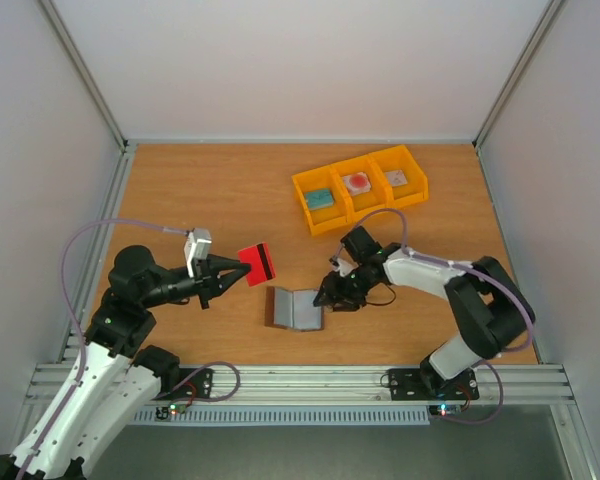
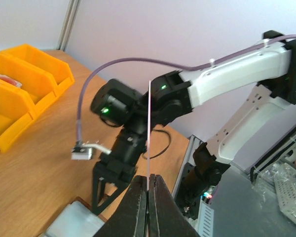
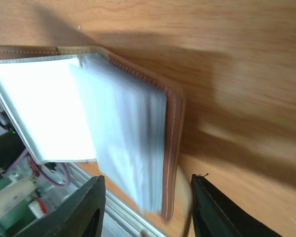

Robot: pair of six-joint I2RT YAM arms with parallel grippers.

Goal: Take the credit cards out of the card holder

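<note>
Wooden table [image 1: 200,190] enclosed by plain white walls [image 1: 280,60], with an aluminium rail [image 1: 300,380] along the near edge carrying both arm bases.

Left gripper [image 1: 236,266]: jaws pressed together on one long edge of a red card [image 1: 257,263] with a dark stripe. The card is held off the table, to the left of the card holder [image 1: 295,310] and apart from it. In the left wrist view the same card appears edge-on, as a thin upright line rising from the closed fingertips [image 2: 138,197].

Card holder: lies open near the front centre of the table, grey-blue inner side up, between the two grippers. The right wrist view shows its brown leather border and a stack of clear sleeves, partly fanned and slightly blurred.

Right gripper [image 1: 327,296]: low at the holder's right edge, jaws parted. Its dark fingers [image 3: 84,207] stand on either side of the brown border and grip nothing; whether they touch the leather cannot be told.

Yellow bin [image 1: 377,208]: three compartments, towards the back of the table, just right of centre, well apart from the holder. A pale card [image 1: 357,183] with a red round spot lies in the middle compartment, a teal item [image 1: 319,198] in the left one, and a small whitish item [image 1: 396,178] in the right one.
</note>
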